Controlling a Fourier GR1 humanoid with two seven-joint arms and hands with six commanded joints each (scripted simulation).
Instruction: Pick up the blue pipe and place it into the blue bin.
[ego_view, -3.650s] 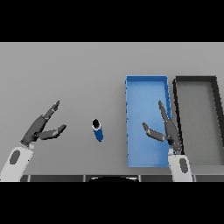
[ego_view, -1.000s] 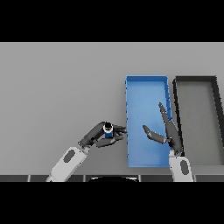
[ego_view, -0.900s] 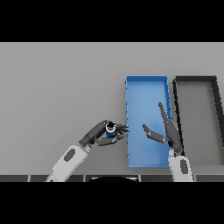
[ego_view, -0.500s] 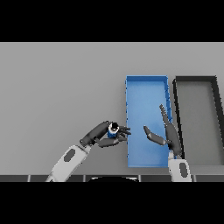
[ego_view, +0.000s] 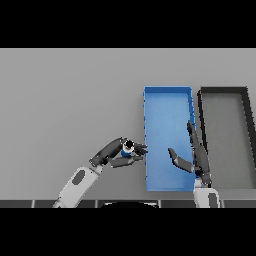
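A: Where's the blue pipe (ego_view: 128, 149)?
B: Pinched in the left hand (ego_view: 116, 154), fingers and thumb curled round it, just off the blue bin (ego_view: 167, 93)'s left wall near its middle. One end seems to face up.
A: So which way?
B: Bin lies right of it. Right hand (ego_view: 192, 159) hangs open over the bin's right side.
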